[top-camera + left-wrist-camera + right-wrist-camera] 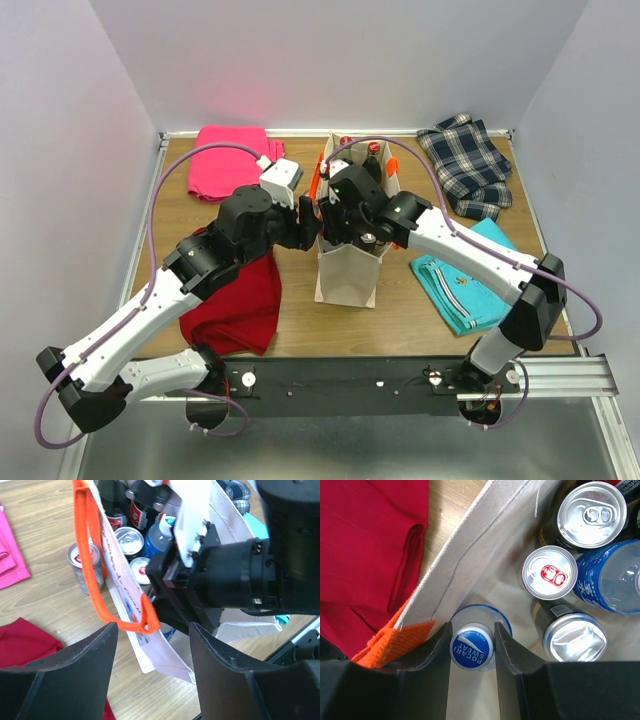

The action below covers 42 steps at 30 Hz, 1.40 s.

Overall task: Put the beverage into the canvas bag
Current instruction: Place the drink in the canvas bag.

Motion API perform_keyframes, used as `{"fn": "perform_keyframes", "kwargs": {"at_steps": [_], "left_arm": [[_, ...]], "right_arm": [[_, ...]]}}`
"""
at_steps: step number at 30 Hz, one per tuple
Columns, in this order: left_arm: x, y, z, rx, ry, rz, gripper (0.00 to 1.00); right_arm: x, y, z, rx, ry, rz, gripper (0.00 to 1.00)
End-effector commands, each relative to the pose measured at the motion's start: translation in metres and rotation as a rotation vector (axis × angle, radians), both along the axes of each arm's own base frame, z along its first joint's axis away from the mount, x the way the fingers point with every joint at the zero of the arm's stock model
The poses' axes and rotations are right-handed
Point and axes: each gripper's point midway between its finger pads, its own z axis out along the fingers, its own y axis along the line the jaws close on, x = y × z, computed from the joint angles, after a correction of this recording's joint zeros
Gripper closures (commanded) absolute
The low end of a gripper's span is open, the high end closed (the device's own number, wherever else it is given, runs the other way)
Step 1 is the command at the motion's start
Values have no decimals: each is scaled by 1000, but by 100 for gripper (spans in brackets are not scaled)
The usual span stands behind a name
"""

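well, right gripper [471, 630] pinching one bottle [472, 648] in canvas bag [485, 540], three cans [549, 573] beside, left gripper [152, 630] spread

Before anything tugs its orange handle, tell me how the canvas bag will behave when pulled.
The canvas bag probably flexes rather than slides stiffly: thin cloth walls, a limp orange handle. Likely heavy and planted, with cans packed inside. Tall and narrow, it might tip under a hard sideways pull.
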Motion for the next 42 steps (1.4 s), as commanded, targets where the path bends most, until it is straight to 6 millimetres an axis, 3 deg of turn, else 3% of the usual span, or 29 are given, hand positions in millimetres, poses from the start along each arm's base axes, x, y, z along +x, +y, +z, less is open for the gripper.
{"fn": "perform_keyframes", "kwargs": {"at_steps": [1,13,21,24,26,29,42], "left_arm": [[5,9,13,-12,-56,47,31],[16,20,21,12,-89,125,24],[18,22,11,31,-59,144,17],[17,21,8,35,-48,143,10],[17,21,7,37,-45,142,5],[17,21,7,39,-46,142,2],[19,21,5,53,-51,142,1]], "right_arm": [[-37,-7,-41,-62,170,49,99],[-42,-12,-50,-84,195,46,99],[-48,-14,-54,-87,216,50,99],[-48,-15,-56,-92,223,35,99],[-48,-14,-56,-91,226,31,86],[-46,-12,-53,-79,220,25,76],[-43,-5,-43,-53,211,26,33]]}}
